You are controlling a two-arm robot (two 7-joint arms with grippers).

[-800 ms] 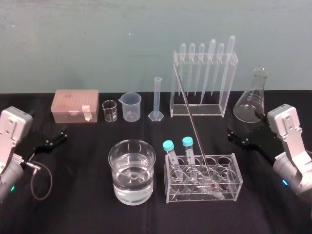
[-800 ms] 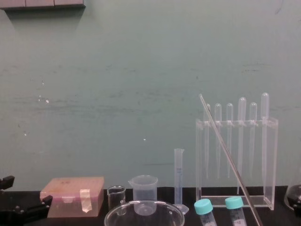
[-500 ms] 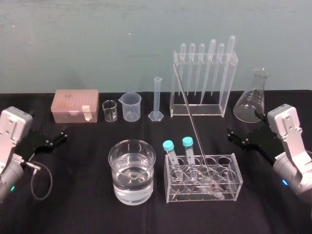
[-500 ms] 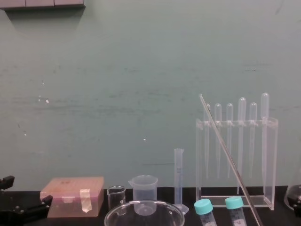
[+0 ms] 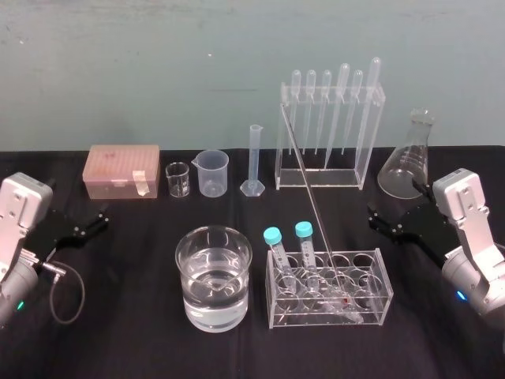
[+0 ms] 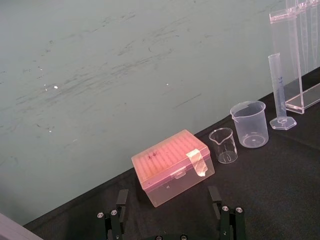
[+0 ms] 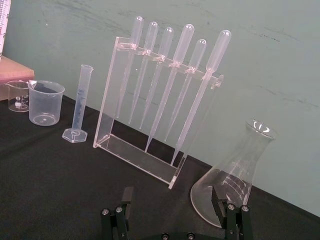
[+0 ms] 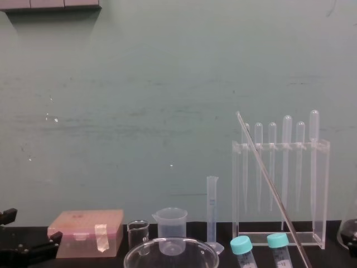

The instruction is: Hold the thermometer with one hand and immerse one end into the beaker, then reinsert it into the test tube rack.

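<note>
— Where is the thermometer (image 5: pixel 316 205) at this moment?

— It stands in the low test tube rack (image 5: pixel 377 296) at the front of the counter (image 5: pixel 118 324). Its red bulb end is down in a well in the right part of the rack. The rod leans up toward the back and the left, so its top crosses in front of the tall pipette stand (image 5: pixel 368 150).

— And the beaker (image 5: pixel 213 316)?

— Just beside the rack, on its left side, with water up to about the middle. The thermometer is apart from it.

— What about the arms?

— The left gripper (image 5: pixel 102 217) is at the left edge of the counter, in front of the pink box (image 5: pixel 122 170). Its fingers (image 6: pixel 121 200) are spread apart and hold nothing. The right gripper (image 5: pixel 372 217) is at the right side, in front of the conical flask (image 5: pixel 406 170) and to the right of the rack, apart from it. Its fingers (image 7: pixel 127 197) are also spread, with nothing between them.

— What else is in the rack?

— Two tubes with blue caps (image 5: pixel 272 237), in its left part, tilted a little. Behind the beaker stand, in a row, a small glass beaker (image 5: pixel 177 180), a plastic beaker (image 5: pixel 213 174) and a thin measuring cylinder (image 5: pixel 254 158).
</note>
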